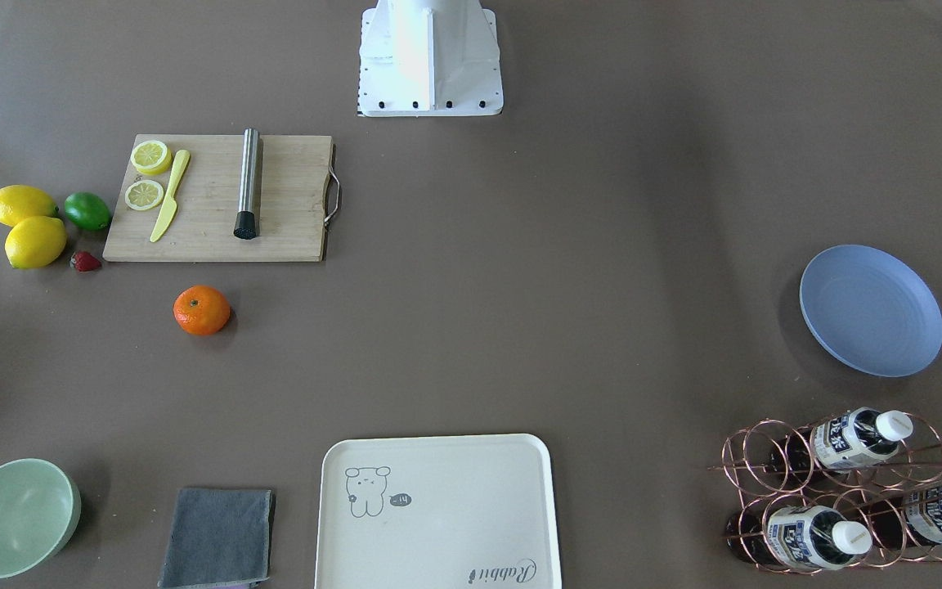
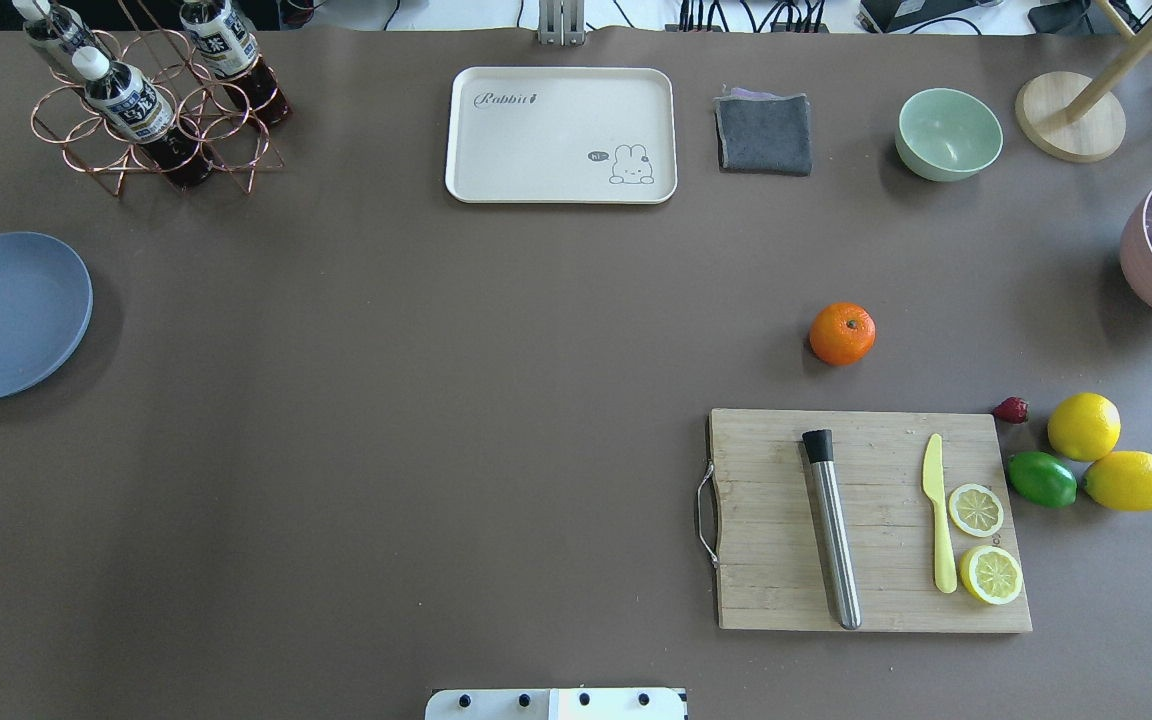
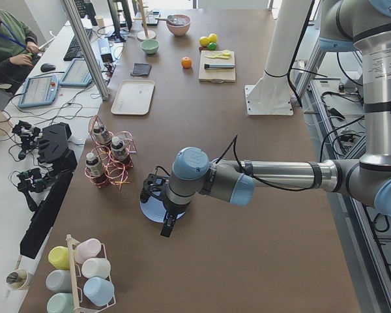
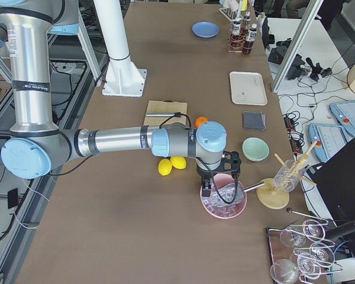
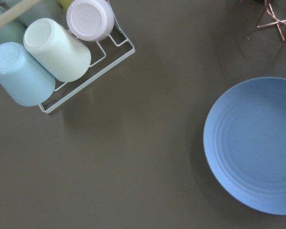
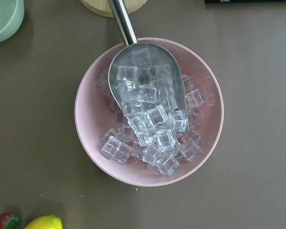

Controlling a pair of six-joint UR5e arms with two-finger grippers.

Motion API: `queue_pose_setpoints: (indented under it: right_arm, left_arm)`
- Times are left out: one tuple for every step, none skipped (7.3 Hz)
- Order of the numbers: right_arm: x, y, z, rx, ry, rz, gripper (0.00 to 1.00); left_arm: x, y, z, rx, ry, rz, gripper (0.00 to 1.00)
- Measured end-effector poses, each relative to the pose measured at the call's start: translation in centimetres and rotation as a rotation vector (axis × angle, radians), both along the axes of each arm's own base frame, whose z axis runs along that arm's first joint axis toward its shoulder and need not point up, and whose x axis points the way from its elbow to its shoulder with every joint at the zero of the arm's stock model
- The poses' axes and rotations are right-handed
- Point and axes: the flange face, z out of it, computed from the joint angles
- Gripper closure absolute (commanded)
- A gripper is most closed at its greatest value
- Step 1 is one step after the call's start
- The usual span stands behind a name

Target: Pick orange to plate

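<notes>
Orange (image 2: 842, 333) loose on table (image 2: 436, 400) near cutting board (image 2: 766, 520), plate (image 2: 6, 315) at the far opposite end; right gripper (image 4: 220, 182) over ice bowl (image 6: 88, 114), left gripper (image 3: 163, 218) over plate, cannot tell whether either is parted or closed; round fruit may roll if pinched off-centre, or drop during a handover.

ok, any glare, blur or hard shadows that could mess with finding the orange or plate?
Front-facing: base nearly blown out white; orange sharp, with only a soft shadow beside it. Overhead: even light; plate clipped by the left edge, with a soft shadow on its right. Left wrist: plate sharp, clipped at the right edge. Right wrist: glints on the ice, no blur.
</notes>
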Motion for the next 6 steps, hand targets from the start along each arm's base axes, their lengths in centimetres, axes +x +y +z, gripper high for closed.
queue_pose_setpoints:
  right_arm:
    - [-0.05,-0.01,-0.02,0.000,-0.001,-0.001,0.00]
    - [-0.09,-0.01,-0.04,0.000,-0.002,-0.001,0.00]
    - [-0.12,-0.02,-0.09,0.000,-0.004,-0.002,0.00]
    - [-0.15,-0.04,-0.20,0.002,-0.006,-0.002,0.00]
    - [-0.17,-0.06,-0.33,0.007,-0.009,-0.001,0.00]
    - [-0.20,-0.01,-0.34,0.018,-0.012,-0.002,0.00]
  left_arm:
    - [-0.01,-0.11,-0.16,0.003,0.000,-0.001,0.02]
    - [0.01,-0.20,-0.25,0.003,0.002,-0.001,0.02]
    - [0.05,-0.20,-0.32,0.004,0.004,0.000,0.02]
    - [0.07,-0.22,-0.42,0.006,0.006,0.000,0.02]
    - [0.11,-0.26,-0.55,0.008,0.009,0.000,0.02]
    - [0.18,-0.33,-0.66,0.010,0.010,0.002,0.02]
